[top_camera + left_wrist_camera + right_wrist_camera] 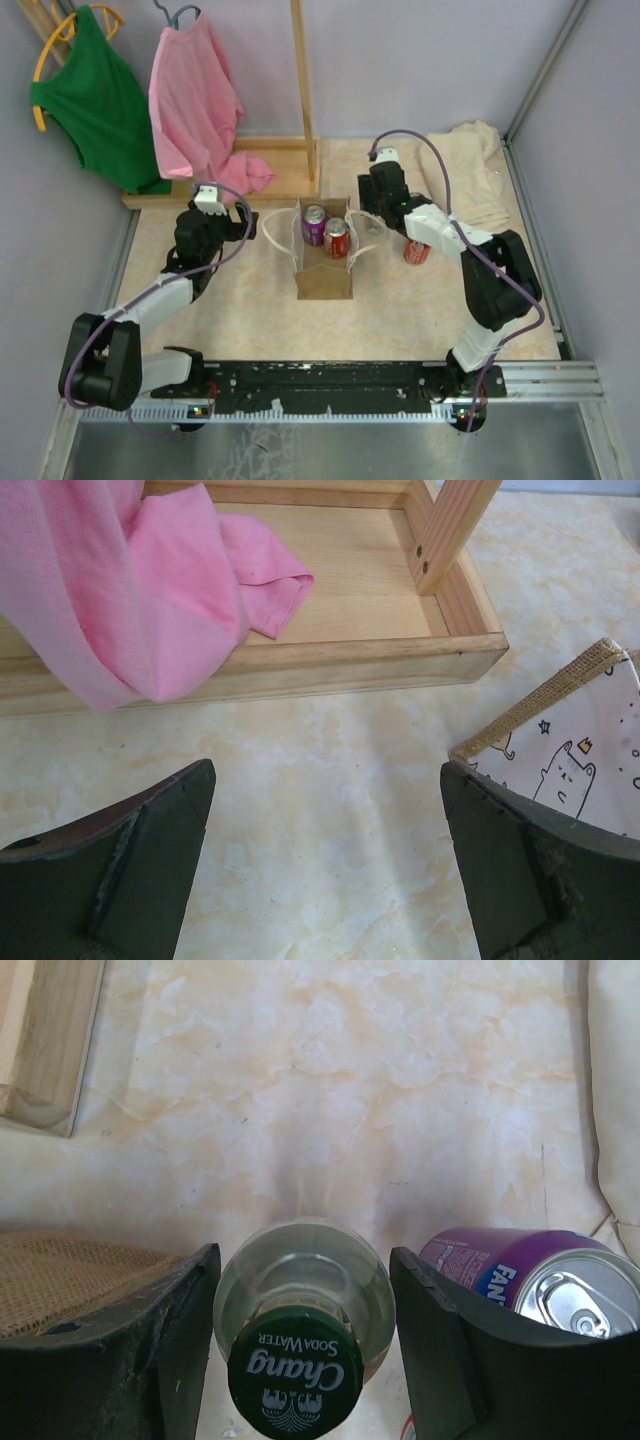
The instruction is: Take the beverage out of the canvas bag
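A: How do the left fingers (150, 850) stand?

B: Spread and empty over bare bench (330, 880), the canvas bag (323, 275) at their 3 o'clock. I'd have them pin its rim.

A: And the right?

B: The right fingers (440, 1345) pinch the Chang soda-water bottle (300, 1300) by the bag's mouth, toward 2 o'clock, a Fanta can (505, 1275) just beside. Open them and let go, as the glass is already clear of the rim.

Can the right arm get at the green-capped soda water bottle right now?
Probably yes: the right gripper straddles the bottle, one finger on each side, nothing between. The purple can sits close beside one finger.
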Robot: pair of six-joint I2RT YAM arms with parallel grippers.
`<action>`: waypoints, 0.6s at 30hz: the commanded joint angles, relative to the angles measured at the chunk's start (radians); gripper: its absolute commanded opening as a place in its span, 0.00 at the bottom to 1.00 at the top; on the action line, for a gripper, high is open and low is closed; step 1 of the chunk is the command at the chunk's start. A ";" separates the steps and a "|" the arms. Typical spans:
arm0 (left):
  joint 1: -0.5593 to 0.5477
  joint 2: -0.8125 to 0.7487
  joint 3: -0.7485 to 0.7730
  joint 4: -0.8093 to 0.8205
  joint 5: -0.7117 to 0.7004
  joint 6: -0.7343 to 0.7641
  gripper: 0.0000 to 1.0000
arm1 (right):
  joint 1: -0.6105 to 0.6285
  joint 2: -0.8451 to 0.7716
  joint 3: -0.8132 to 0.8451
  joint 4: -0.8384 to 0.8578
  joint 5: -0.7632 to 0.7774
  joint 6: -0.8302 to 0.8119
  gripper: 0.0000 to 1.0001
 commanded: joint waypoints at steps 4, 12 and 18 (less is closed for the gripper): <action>-0.005 0.000 0.024 0.012 0.010 -0.001 1.00 | -0.006 -0.003 0.034 0.084 0.042 0.000 0.63; -0.005 0.003 0.025 0.014 0.015 -0.003 1.00 | -0.004 -0.029 0.044 0.094 0.062 -0.009 0.96; -0.006 0.000 0.023 0.014 0.015 -0.003 1.00 | -0.003 -0.081 0.082 0.123 0.059 -0.038 0.96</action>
